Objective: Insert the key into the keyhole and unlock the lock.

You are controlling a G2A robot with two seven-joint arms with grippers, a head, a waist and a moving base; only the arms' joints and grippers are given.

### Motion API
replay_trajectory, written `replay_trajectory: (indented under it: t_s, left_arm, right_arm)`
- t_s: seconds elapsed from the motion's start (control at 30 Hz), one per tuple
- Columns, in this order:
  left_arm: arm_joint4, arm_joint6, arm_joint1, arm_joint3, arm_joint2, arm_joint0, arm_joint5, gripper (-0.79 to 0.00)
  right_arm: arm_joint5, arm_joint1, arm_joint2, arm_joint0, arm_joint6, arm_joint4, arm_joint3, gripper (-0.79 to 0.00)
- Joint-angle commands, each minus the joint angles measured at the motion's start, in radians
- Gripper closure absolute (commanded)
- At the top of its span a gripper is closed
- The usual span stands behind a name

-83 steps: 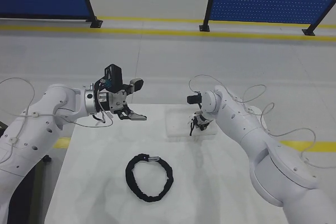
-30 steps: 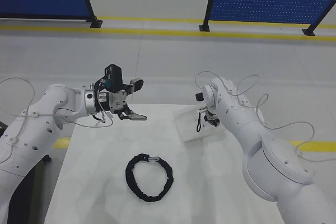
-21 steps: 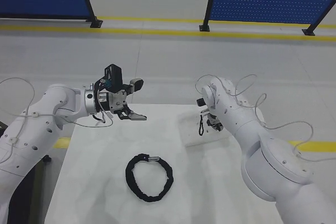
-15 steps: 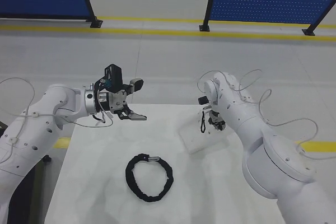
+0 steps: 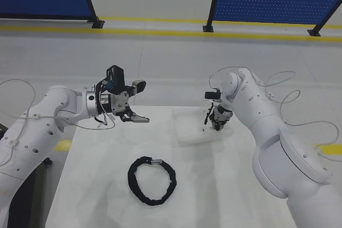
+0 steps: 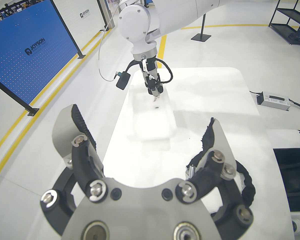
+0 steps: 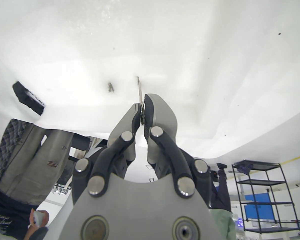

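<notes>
We pinch the key (image 7: 139,88) in our right gripper (image 7: 142,106) over the clear tray (image 5: 185,131), which holds a dark speck (image 7: 110,87). Our left gripper (image 6: 143,116) gapes wide.

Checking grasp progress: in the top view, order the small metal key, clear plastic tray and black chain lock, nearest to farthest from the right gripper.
1. The small metal key, pinched in the jaws of the right gripper.
2. The clear plastic tray, just beneath it at the table's far side.
3. The black chain lock, coiled mid-table, nearer the robot.
</notes>
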Motion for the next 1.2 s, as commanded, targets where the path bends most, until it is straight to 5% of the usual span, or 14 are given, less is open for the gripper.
replay_trajectory:
  t_s: [0.0, 0.97, 1.17]
  left_arm:
    - [0.0, 0.0, 0.0, 0.0, 0.0, 0.0, 0.0, -0.785]
    - [0.005, -0.006, 0.0, 0.0, 0.001, 0.003, 0.006, -0.785]
    - [0.099, -0.044, -0.009, 0.006, 0.005, 0.037, 0.03, -0.785]
  right_arm:
    - [0.009, 0.006, 0.008, -0.001, -0.021, 0.012, -0.002, 0.0]
    - [-0.016, 0.039, 0.073, -0.023, -0.019, 0.111, -0.058, 0.0]
    - [0.058, 0.045, 0.053, -0.033, -0.054, 0.042, -0.096, 0.0]
